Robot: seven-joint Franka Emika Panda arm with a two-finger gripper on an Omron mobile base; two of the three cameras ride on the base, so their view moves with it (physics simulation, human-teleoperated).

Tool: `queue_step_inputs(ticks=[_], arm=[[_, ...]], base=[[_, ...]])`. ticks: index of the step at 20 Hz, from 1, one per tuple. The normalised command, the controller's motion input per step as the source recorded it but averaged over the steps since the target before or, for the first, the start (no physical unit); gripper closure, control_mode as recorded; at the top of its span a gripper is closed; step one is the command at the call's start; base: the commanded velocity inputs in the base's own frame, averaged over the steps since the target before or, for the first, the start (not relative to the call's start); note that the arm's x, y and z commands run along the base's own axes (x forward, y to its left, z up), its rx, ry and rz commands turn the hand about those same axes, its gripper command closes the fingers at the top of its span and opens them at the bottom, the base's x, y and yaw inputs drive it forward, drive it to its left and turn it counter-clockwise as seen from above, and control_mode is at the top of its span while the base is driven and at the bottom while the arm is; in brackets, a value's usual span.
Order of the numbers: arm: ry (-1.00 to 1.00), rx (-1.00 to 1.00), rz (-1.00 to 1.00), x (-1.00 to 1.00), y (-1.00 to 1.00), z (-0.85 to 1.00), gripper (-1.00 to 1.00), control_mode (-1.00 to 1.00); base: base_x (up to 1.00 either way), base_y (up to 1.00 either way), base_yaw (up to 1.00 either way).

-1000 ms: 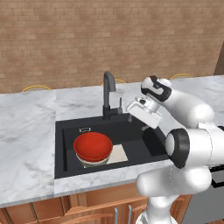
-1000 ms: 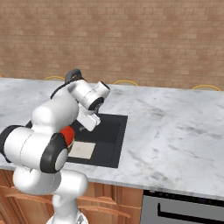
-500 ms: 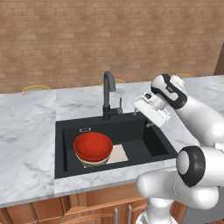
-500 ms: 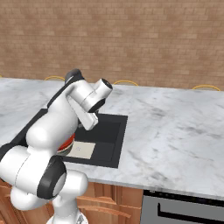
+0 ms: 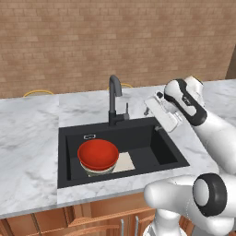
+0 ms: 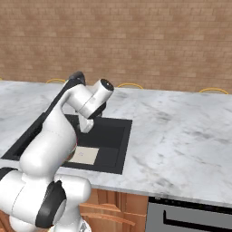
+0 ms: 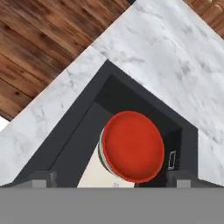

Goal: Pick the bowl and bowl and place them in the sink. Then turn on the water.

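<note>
You're at a marble counter (image 5: 32, 133) under a brick wall, with the black sink (image 5: 166, 152) set into it. The red bowl (image 5: 97, 154) sits nested in the cream bowl (image 5: 99, 171) at the left of the basin, partly over a pale mat (image 5: 124, 162); both bowls look placed, so the water is likely what remains. The gripper (image 5: 161, 115) hovers above the sink's right rear corner with its jaws spread wide and nothing between them. Your target is the small side lever (image 5: 126, 109) just beside the curved faucet (image 5: 113, 99). Judge it stiff, thin and smooth: a pinch could slip, so nudging it with one finger near its tip may serve better. Leave the glossy bowls alone; they look rigid, slick and chippable.
</note>
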Motion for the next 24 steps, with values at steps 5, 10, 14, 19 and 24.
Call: queue_step_inputs(ticks=[5,10,14,19,24], arm=[[0.09,0.07,-0.46,-0.15,0.0,0.1,-1.0,-1.0],[0.0,0.19,-0.49,-0.15,-0.01,0.0,-1.0,-1.0],[0.0,0.21,-0.41,0.0,-0.06,0.01,-1.0,-1.0],[0.0,0.09,-0.35,0.0,0.0,0.2,-1.0,-1.0],[0.05,0.05,-0.35,0.0,0.0,0.4,-1.0,-1.0]], base=[[0.0,0.0,0.0],[0.0,0.0,0.0],[0.0,0.0,0.0],[0.0,0.0,0.0],[0.0,0.0,0.0]])
